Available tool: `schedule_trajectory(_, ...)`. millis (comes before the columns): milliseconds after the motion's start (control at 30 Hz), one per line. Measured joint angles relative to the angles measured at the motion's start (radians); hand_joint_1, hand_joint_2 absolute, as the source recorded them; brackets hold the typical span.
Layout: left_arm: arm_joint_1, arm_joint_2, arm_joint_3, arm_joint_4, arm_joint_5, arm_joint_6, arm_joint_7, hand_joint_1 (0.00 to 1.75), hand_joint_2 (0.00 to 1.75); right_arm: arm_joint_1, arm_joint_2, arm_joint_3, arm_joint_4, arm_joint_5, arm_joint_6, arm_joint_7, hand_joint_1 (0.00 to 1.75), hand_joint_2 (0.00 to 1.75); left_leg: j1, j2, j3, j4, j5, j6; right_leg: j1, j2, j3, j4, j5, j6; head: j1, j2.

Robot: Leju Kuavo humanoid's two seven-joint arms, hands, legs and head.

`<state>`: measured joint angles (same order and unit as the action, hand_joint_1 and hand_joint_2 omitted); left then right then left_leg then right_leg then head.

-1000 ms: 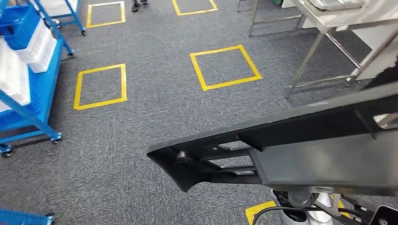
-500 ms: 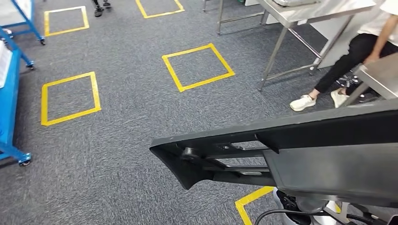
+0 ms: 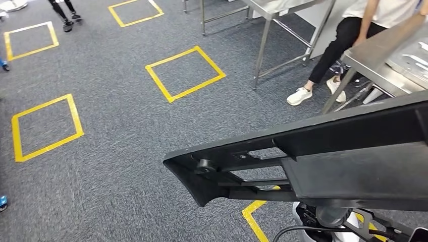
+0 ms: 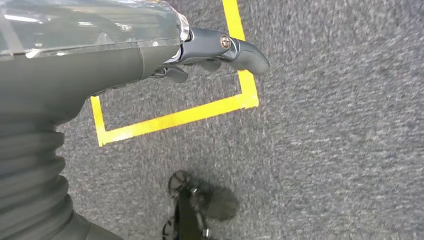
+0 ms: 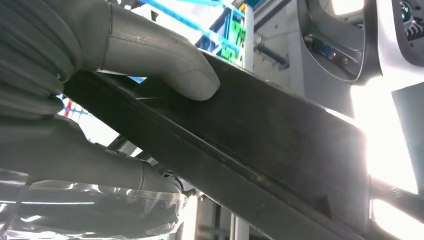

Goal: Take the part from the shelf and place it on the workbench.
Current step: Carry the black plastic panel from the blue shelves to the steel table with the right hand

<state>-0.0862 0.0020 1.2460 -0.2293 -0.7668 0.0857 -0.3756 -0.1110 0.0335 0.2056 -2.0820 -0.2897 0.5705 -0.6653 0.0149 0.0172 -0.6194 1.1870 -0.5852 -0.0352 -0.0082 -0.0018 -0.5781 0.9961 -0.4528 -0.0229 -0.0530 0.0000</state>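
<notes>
A long black part [image 3: 323,156], flat with an open ribbed end, reaches across the lower right of the head view, carried above the carpet. Close up, my right hand [image 5: 85,75] grips this part [image 5: 280,145], the grey thumb [image 5: 170,65] pressed on its upper face and the other fingers under it. My left hand [image 4: 150,55] hangs over the carpet with nothing in it, a dark finger [image 4: 235,50] stretched out. A steel workbench [image 3: 383,55] stands at the far right, beyond the part.
A person [image 3: 343,45] in black trousers and white shoes is beside the workbench. A second steel table [image 3: 272,10] stands at the back. Yellow tape squares [image 3: 184,73] mark the grey carpet. Another person's feet [image 3: 65,12] are at the far left.
The camera has turned to the right: the blue shelf has slid out on the left, and the workbench and person have come in. The part keeps its place in my right hand.
</notes>
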Motion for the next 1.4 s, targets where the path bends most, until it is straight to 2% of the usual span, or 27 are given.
schedule_trajectory(67,0.003,0.003,0.006,0.0,0.001,-0.002,0.006,0.0,1.75,0.005,0.006,0.002,0.005,0.006,-0.019,0.0,1.75,1.75,0.0,-0.007,-0.058,0.108,-0.03,-0.004,0.001,0.024,0.001,0.001,0.0,-0.001,0.0,0.0)
schedule_trajectory(100,0.004,0.004,0.008,0.0,-0.002,-0.005,0.008,0.0,1.75,0.007,0.007,0.003,0.008,0.01,-0.03,0.0,1.75,1.75,0.001,-0.008,-0.061,0.106,-0.013,-0.004,0.0,0.036,0.002,0.002,-0.001,0.0,0.0,0.0)
schedule_trajectory(167,0.003,0.004,0.01,0.0,-0.009,-0.016,0.012,0.0,1.75,0.011,0.008,0.004,0.011,0.021,-0.049,0.0,1.75,1.75,0.005,-0.019,-0.017,-0.004,0.062,-0.004,-0.001,0.06,0.006,0.005,-0.003,0.004,0.0,0.0)
schedule_trajectory(200,0.002,0.004,0.01,0.0,-0.014,-0.023,0.013,0.0,1.75,0.013,0.009,0.005,0.011,0.025,-0.056,0.0,1.75,1.75,0.008,-0.038,0.015,-0.074,0.091,-0.002,-0.001,0.071,0.006,0.009,-0.006,0.008,0.0,0.0)
schedule_trajectory(267,0.001,0.003,0.01,0.0,-0.019,-0.036,0.014,0.0,1.75,0.018,0.011,0.008,0.01,0.032,-0.061,0.0,1.75,1.75,0.011,-0.07,0.054,-0.16,0.115,0.005,-0.001,0.091,-0.001,0.018,-0.009,0.02,0.0,0.0)
schedule_trajectory(333,-0.001,-0.001,0.01,0.0,-0.02,-0.045,0.012,0.0,1.75,0.026,0.012,0.009,0.008,0.035,-0.058,0.0,1.75,1.75,0.009,-0.068,0.058,-0.17,0.111,0.019,-0.002,0.11,-0.008,0.02,-0.007,0.033,0.0,0.0)
schedule_trajectory(367,-0.003,-0.004,0.01,0.0,-0.019,-0.047,0.01,0.0,1.75,0.03,0.012,0.009,0.007,0.036,-0.056,0.0,1.75,1.75,0.008,-0.059,0.059,-0.172,0.113,0.026,-0.004,0.107,-0.01,0.022,-0.008,0.039,0.0,0.0)
schedule_trajectory(433,-0.006,-0.01,0.01,0.0,-0.017,-0.048,0.006,0.0,1.75,0.034,0.012,0.009,0.005,0.04,-0.054,0.0,1.75,1.75,0.008,-0.041,0.06,-0.176,0.117,0.041,-0.003,0.069,-0.028,0.06,-0.034,0.048,0.0,0.0)
schedule_trajectory(500,-0.003,-0.014,0.01,0.0,-0.017,-0.048,0.004,0.0,1.75,0.034,0.013,0.01,0.004,0.045,-0.056,0.0,1.75,1.75,0.004,-0.021,0.059,-0.177,0.117,0.05,-0.002,0.023,-0.082,0.173,-0.094,0.054,0.0,0.0)
schedule_trajectory(533,-0.001,-0.015,0.01,0.0,-0.017,-0.048,0.005,0.0,1.75,0.035,0.013,0.011,0.004,0.047,-0.06,0.0,1.75,1.75,0.002,-0.01,0.059,-0.177,0.116,0.053,-0.003,0.015,-0.115,0.242,-0.123,0.056,0.0,0.0)
schedule_trajectory(567,0.001,-0.015,0.01,0.0,-0.018,-0.048,0.005,0.0,1.75,0.036,0.013,0.011,0.005,0.046,-0.065,0.0,1.75,1.75,-0.001,0.002,0.058,-0.177,0.115,0.054,-0.004,0.011,-0.14,0.292,-0.139,0.056,0.0,0.0)
schedule_trajectory(600,0.001,-0.015,0.01,0.0,-0.018,-0.048,0.006,0.0,1.75,0.037,0.013,0.011,0.005,0.043,-0.071,0.0,1.75,1.75,-0.003,0.012,0.058,-0.176,0.114,0.055,-0.004,0.009,-0.147,0.308,-0.136,0.055,0.0,0.0)
schedule_trajectory(633,0.0,-0.015,0.011,0.0,-0.019,-0.048,0.007,0.0,1.75,0.037,0.013,0.011,0.005,0.04,-0.078,0.0,1.75,1.75,-0.006,0.022,0.059,-0.176,0.113,0.055,-0.003,0.006,-0.133,0.282,-0.114,0.051,0.0,0.0)
schedule_trajectory(700,-0.002,-0.015,0.011,0.0,-0.02,-0.048,0.01,0.0,1.75,0.037,0.013,0.01,0.004,0.031,-0.092,0.0,1.75,1.75,-0.011,0.04,0.065,-0.177,0.111,0.055,0.006,-0.021,-0.058,0.142,-0.053,0.035,0.0,0.0)
schedule_trajectory(767,-0.003,-0.015,0.011,0.0,-0.021,-0.048,0.012,0.0,1.75,0.035,0.013,0.01,0.002,0.025,-0.098,0.0,1.75,1.75,-0.015,0.055,0.068,-0.177,0.108,0.049,0.017,-0.05,-0.004,0.036,-0.022,0.017,0.0,0.0)
schedule_trajectory(800,-0.002,-0.015,0.011,0.0,-0.021,-0.048,0.013,0.0,1.75,0.035,0.012,0.01,0.002,0.024,-0.098,0.0,1.75,1.75,-0.015,0.064,0.07,-0.178,0.107,0.045,0.022,-0.055,0.002,0.019,-0.022,0.011,0.0,0.0)
schedule_trajectory(867,-0.004,-0.015,0.011,0.0,-0.021,-0.048,0.014,0.0,1.75,0.036,0.012,0.009,0.001,0.023,-0.098,0.0,1.75,1.75,-0.014,0.078,0.075,-0.182,0.105,0.034,0.021,-0.036,0.002,0.012,-0.015,0.004,0.0,0.0)
schedule_trajectory(933,-0.007,-0.015,0.011,0.0,-0.022,-0.046,0.017,0.0,1.75,0.036,0.012,0.008,0.0,0.02,-0.102,0.0,1.75,1.75,-0.013,0.056,0.07,-0.158,0.084,0.024,0.012,-0.017,0.011,-0.005,-0.004,-0.002,0.0,0.0)
schedule_trajectory(1033,-0.002,-0.015,0.011,0.0,-0.024,-0.041,0.026,0.0,1.75,0.039,0.012,0.008,-0.001,0.007,-0.115,0.0,1.75,1.75,-0.008,0.004,-0.005,0.013,-0.005,0.013,0.007,0.009,0.016,-0.015,0.003,-0.006,0.0,0.0)
schedule_trajectory(1067,0.001,-0.015,0.011,0.0,-0.023,-0.04,0.027,0.0,1.75,0.042,0.012,0.007,0.0,0.002,-0.115,0.0,1.75,1.75,-0.006,-0.002,-0.033,0.07,-0.024,0.01,0.007,0.021,0.015,-0.014,0.003,-0.006,0.0,0.0)
schedule_trajectory(1100,0.004,-0.016,0.011,0.0,-0.022,-0.04,0.026,0.0,1.75,0.045,0.012,0.007,0.002,-0.002,-0.114,0.0,1.75,1.75,-0.004,-0.004,-0.047,0.094,-0.022,0.008,0.006,0.033,0.015,-0.012,0.002,-0.005,0.0,0.0)
schedule_trajectory(1133,0.004,-0.017,0.011,0.0,-0.021,-0.041,0.024,0.0,1.75,0.046,0.011,0.007,0.004,-0.004,-0.111,0.0,1.75,1.75,-0.003,-0.006,-0.045,0.082,-0.002,0.006,0.005,0.045,0.015,-0.009,0.002,-0.004,0.0,0.0)
schedule_trajectory(1167,0.004,-0.019,0.011,0.0,-0.021,-0.043,0.022,0.0,1.75,0.047,0.011,0.007,0.005,-0.005,-0.106,0.0,1.75,1.75,-0.001,-0.011,-0.024,0.03,0.035,0.006,0.004,0.057,0.015,-0.006,0.0,-0.001,0.0,0.0)
schedule_trajectory(1233,0.004,-0.022,0.011,0.0,-0.024,-0.051,0.016,0.0,1.75,0.045,0.01,0.007,0.009,-0.001,-0.099,0.0,1.75,1.75,0.006,-0.047,0.034,-0.105,0.096,0.007,0.004,0.079,0.012,0.006,-0.006,0.007,0.0,0.0)
schedule_trajectory(1300,0.003,-0.025,0.011,0.001,-0.03,-0.059,0.013,0.0,1.75,0.039,0.01,0.008,0.012,0.006,-0.099,0.0,1.75,1.75,0.009,-0.078,0.062,-0.171,0.11,0.014,0.004,0.098,0.002,0.015,-0.008,0.017,0.0,0.0)
schedule_trajectory(1367,0.001,-0.029,0.011,0.001,-0.036,-0.066,0.013,0.0,1.75,0.036,0.004,0.009,0.013,0.008,-0.108,0.0,1.75,1.75,0.008,-0.069,0.062,-0.174,0.11,0.026,0.003,0.116,-0.006,0.015,-0.005,0.03,0.0,0.0)
schedule_trajectory(1400,-0.002,-0.03,0.011,0.001,-0.038,-0.068,0.014,0.0,1.75,0.034,-0.001,0.009,0.013,0.007,-0.112,0.0,1.75,1.75,0.008,-0.06,0.063,-0.177,0.112,0.033,0.003,0.113,-0.009,0.018,-0.007,0.036,0.0,0.0)
